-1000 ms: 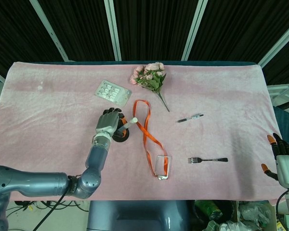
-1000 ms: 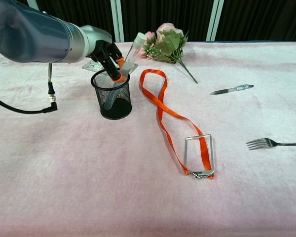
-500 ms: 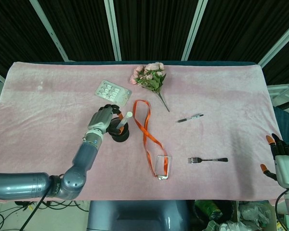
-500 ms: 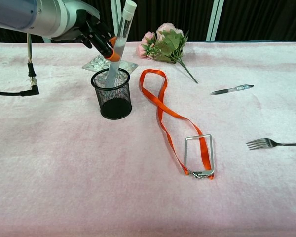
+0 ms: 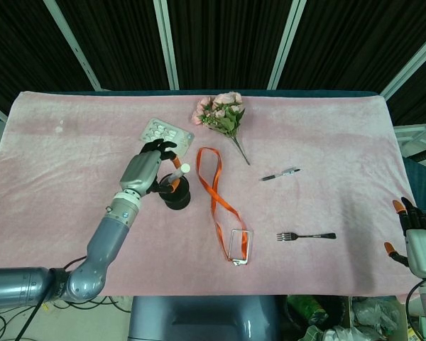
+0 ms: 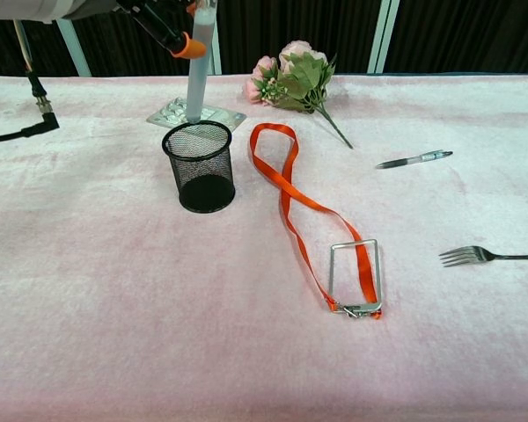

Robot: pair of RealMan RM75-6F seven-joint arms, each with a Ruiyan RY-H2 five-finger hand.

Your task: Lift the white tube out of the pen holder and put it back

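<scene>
White tube [image 6: 196,70] in left hand [image 5: 148,170] fingers, upright, tip above pen holder [image 6: 200,166] rim.

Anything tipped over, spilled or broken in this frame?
Nothing stands out. The pen holder stands upright on the pink cloth, and the left hand holds the white tube roughly upright above it. The lanyard, pen, fork and flowers lie undisturbed.

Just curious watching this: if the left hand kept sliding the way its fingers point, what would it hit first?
Probably the blister pack: the left hand, holding the white tube, points up-table toward it. Height is hard to judge.
</scene>
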